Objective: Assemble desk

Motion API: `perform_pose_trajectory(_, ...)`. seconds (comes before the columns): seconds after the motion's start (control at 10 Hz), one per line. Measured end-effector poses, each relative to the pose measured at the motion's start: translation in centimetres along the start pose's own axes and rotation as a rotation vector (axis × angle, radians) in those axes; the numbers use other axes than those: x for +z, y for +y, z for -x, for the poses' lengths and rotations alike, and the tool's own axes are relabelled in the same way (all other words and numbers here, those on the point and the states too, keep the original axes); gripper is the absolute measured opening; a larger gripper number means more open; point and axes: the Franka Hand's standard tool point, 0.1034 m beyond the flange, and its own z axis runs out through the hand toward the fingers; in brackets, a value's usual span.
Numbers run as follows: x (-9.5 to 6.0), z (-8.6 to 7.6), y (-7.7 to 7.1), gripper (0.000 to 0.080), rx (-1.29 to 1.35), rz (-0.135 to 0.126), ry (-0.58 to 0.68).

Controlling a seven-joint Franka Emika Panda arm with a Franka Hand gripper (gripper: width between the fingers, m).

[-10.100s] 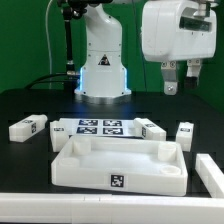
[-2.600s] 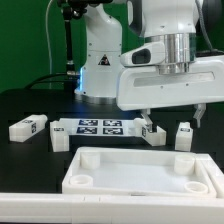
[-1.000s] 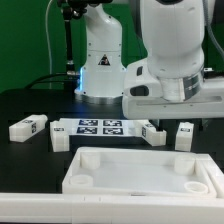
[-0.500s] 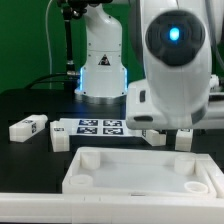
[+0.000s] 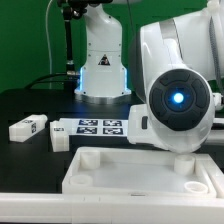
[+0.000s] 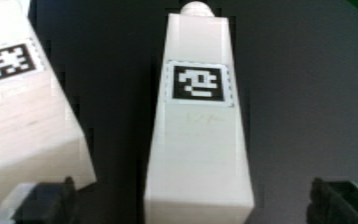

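**Claw.** In the wrist view the claw (image 6: 194,205) stands wide. Its two dark fingers (image 6: 43,200) sit one on each side of a leg (image 6: 197,130), and bare black table (image 6: 114,100) shows between each finger and the leg, so nothing is gripped. In the exterior view the arm (image 5: 180,100) hides the claw.

**Governing relation.** The leg lies flat directly under the claw, centred between the fingers. Its long axis runs straight away from the claw and crosses the line on which the fingers close. In my judgement a plain closing stroke would meet its two long side faces squarely.

**Material and form.**
- The leg is a long, square-section block of smooth matt white plastic.
- It has a black-and-white tag (image 6: 197,82) on its upper face and a small rounded peg (image 6: 197,8) at the far end.
- A second white tagged part (image 6: 19,120) lies just beside the leg, outside one finger. I cannot identify this piece.

**Other task parts.**
- The desk top (image 5: 110,185), a rimmed white tray with round corner sockets, lies near the claw on the side facing the exterior camera.
- Two more legs (image 5: 30,127) (image 5: 60,138) lie well apart from the claw, beyond the marker board (image 5: 100,126).
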Motion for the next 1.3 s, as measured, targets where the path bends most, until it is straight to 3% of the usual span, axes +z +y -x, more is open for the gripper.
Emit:
perform_pose_trajectory(0.3, 0.6, -0.4, -0.3, 0.0649, -0.005, 0.008, 0.012)
perform_pose_trajectory(0.5, 0.6, -0.4, -0.3, 0.0384, -0.012, 0.008, 0.013)
perform_pose_trajectory(0.6, 0.6, -0.4, -0.3, 0.0384, -0.013, 0.008, 0.013)
perform_pose_trajectory(0.7, 0.6, -0.4, -0.3, 0.0287, -0.013, 0.008, 0.013)
perform_pose_trajectory(1.1, 0.1, -0.2, -0.2, 0.0288, -0.033, 0.003, 0.017)
perform_pose_trajectory(1.3, -2.3, 1.4, -0.2, 0.0288, -0.070, -0.006, 0.050)
